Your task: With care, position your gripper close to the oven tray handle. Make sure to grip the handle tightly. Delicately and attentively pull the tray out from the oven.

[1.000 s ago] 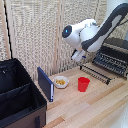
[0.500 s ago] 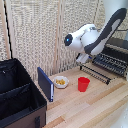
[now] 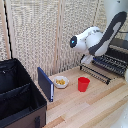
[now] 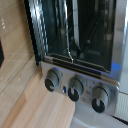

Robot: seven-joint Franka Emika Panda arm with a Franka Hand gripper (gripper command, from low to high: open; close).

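While unheld, dark wire tray [image 3: 111, 64]

from my exterior view, the red cup [image 3: 83, 84] stands on the table [image 3: 95, 107] just in front of the tray [image 3: 102, 70], near its handle bar [image 3: 95, 74]. the small bowl [image 3: 60, 81], blue panel [image 3: 45, 83] and black crate [image 3: 17, 95] sit further toward the exterior view's left. bare wood lies in front of the cup.

Light wooden table [image 3: 95, 107] under red cup [image 3: 83, 84], bowl [image 3: 60, 82], black crate [image 3: 17, 95].
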